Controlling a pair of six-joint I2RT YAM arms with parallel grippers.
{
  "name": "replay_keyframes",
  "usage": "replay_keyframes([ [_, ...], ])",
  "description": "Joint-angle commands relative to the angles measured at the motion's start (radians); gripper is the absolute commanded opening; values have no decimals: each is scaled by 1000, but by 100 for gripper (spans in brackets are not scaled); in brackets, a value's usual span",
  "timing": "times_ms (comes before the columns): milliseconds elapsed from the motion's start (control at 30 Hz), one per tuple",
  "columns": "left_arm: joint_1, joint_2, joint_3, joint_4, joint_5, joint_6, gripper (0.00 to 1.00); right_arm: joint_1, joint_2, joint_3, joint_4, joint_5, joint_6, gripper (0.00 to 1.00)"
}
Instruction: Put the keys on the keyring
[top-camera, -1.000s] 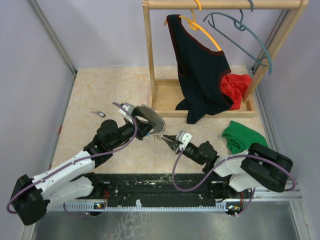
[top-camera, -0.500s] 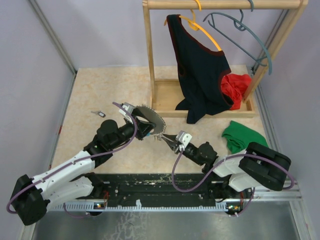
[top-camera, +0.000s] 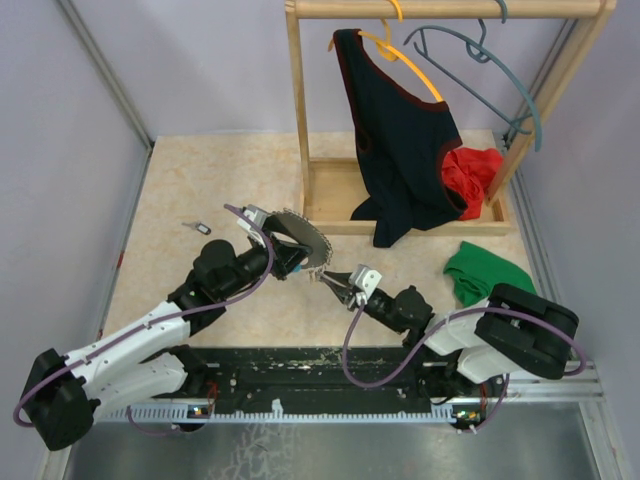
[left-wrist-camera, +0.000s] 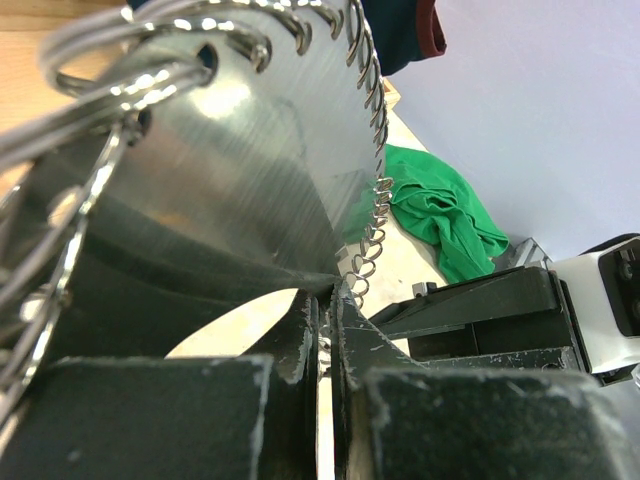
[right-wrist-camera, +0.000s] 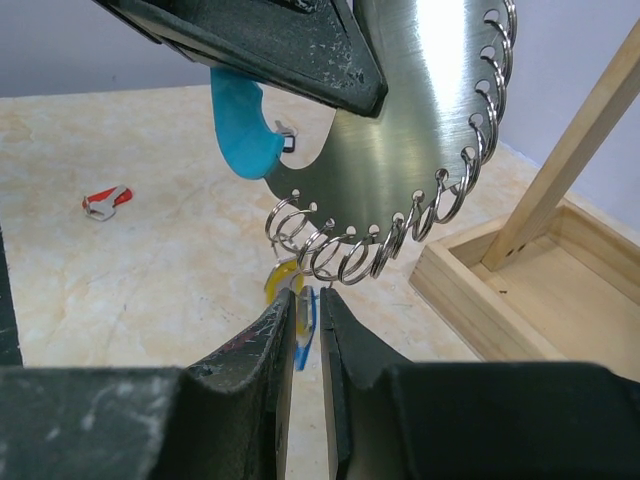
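The keyring is a shiny metal half-disc (top-camera: 300, 238) with several wire rings (right-wrist-camera: 340, 255) along its edge and a light-blue piece (right-wrist-camera: 243, 125). My left gripper (left-wrist-camera: 328, 300) is shut on the plate's edge and holds it above the table. Just below the rings, my right gripper (right-wrist-camera: 305, 300) stands a narrow slit open. A blue-headed key (right-wrist-camera: 306, 325) sits edge-on between its fingers, against the left one. A yellow-headed key (right-wrist-camera: 282, 280) hangs behind it at the rings. A red-headed key (right-wrist-camera: 105, 202) and a black one (top-camera: 197, 228) lie on the table.
A wooden rack (top-camera: 305, 110) stands at the back with a black top (top-camera: 395, 140) on a yellow hanger and a grey-blue hanger (top-camera: 500, 70). A red cloth (top-camera: 472, 172) lies in its base (right-wrist-camera: 520, 290). A green cloth (top-camera: 485, 270) lies at the right.
The right gripper has edged very slightly left under the rings. The left arm and the keyring have stayed put.
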Motion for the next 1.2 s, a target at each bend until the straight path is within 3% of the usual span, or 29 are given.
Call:
replay_keyframes([
  [0, 4, -6, -3, 70, 6, -8, 0, 20, 8, 35, 89, 34, -5, 17],
  [767, 3, 3, -7, 74, 10, -16, 0, 28, 48, 41, 149, 86, -14, 20],
  [1167, 2, -6, -9, 49, -24, -15, 1, 36, 28, 26, 144, 91, -21, 0],
])
